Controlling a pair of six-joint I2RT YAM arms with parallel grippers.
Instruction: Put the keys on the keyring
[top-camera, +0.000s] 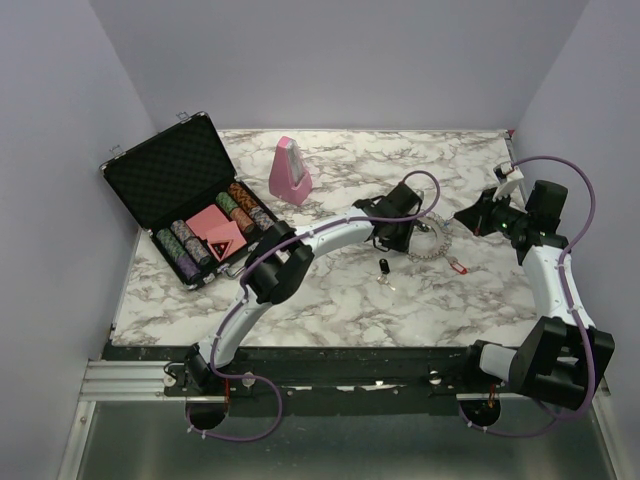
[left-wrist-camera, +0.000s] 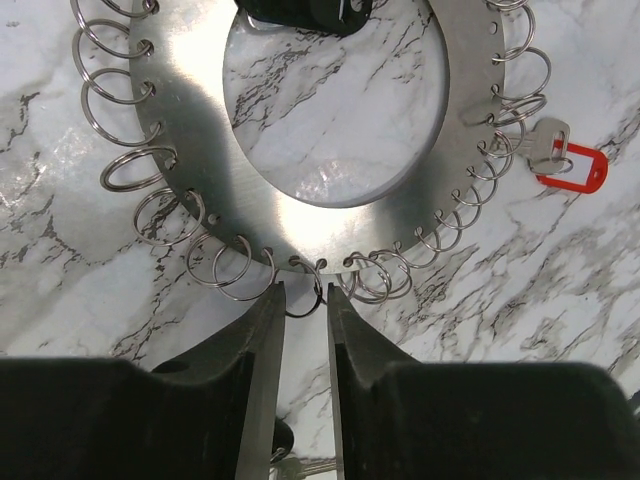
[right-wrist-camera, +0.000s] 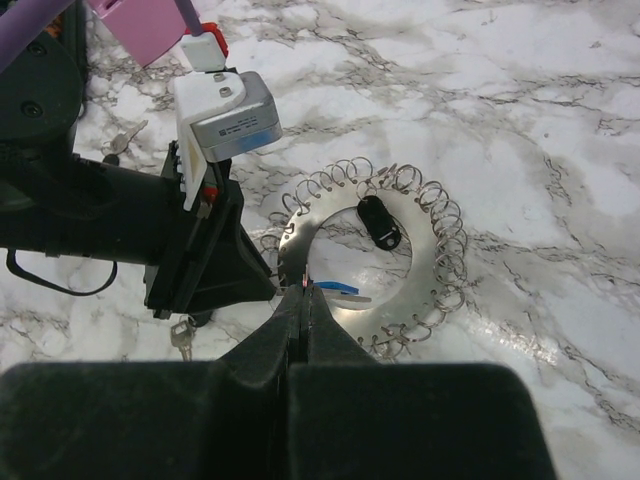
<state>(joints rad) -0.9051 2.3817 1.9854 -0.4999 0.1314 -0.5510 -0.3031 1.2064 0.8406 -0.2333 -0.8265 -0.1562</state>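
At the middle-right of the marble desk (top-camera: 330, 300) the keyring (top-camera: 430, 243) lies flat: a stiff, thin steel disc, slick and light by the look, rimmed with springy little split rings. The left gripper (left-wrist-camera: 305, 305) hangs over its near rim, jaws a narrow gap apart around one split ring (left-wrist-camera: 305, 298), likely the best hold. The right gripper (right-wrist-camera: 303, 300) has its jaws closed tight, a blue-capped key (right-wrist-camera: 335, 289) at their tip; whether pinched, I cannot tell.
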